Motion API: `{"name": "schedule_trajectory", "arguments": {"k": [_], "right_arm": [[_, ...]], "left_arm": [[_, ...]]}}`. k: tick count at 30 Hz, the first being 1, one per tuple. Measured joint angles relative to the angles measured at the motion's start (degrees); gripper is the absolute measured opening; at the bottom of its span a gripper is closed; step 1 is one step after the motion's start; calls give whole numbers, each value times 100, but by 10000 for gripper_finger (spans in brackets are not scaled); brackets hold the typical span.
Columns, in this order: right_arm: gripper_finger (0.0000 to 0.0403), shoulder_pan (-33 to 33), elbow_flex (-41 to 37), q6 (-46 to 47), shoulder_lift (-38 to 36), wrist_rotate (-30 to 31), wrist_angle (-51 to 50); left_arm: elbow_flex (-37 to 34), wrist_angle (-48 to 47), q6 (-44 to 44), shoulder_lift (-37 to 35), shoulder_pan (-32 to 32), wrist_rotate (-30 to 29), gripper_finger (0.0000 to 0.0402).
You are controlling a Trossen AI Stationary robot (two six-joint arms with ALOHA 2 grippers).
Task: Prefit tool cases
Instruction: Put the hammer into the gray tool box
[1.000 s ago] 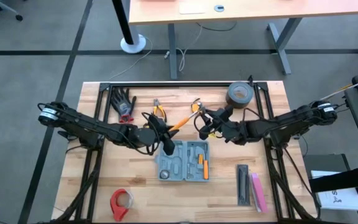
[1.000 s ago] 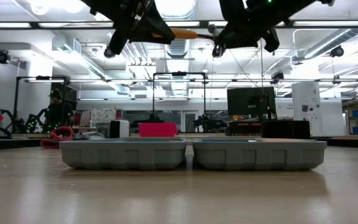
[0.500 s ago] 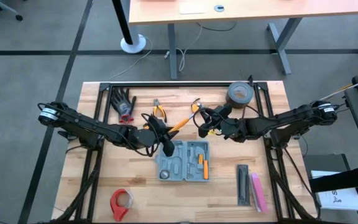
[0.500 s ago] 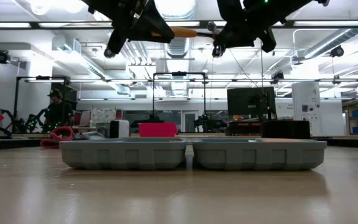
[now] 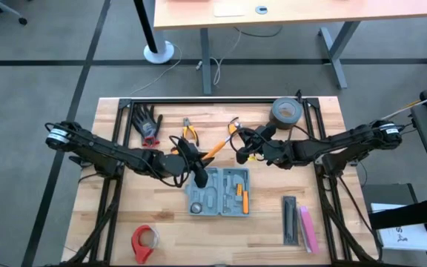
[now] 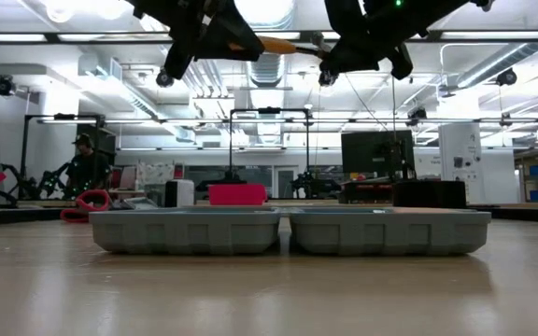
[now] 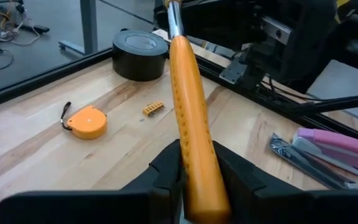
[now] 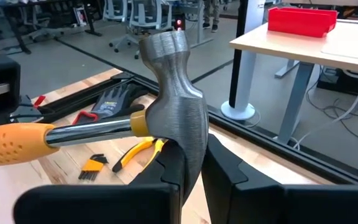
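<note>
High view: left claw, right claw clamp hammer aloft.

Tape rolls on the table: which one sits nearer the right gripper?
The dark grey roll at the table's far edge, just behind the right gripper. The red roll lies at the near edge, on the left arm's side.

Hammer spanning air above open case
</note>
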Motion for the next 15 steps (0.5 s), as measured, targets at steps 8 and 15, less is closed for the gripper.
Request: {"name": "schedule_trajectory", "arguments": {"k": [8, 15], "right_arm": [[16, -3, 0, -4, 0, 5, 39], [8, -10, 2, 5, 2, 26, 79]], "left_arm": [[0, -45, -19, 0, 5, 92, 62], [7, -61, 2, 0, -6, 351, 120]]}}
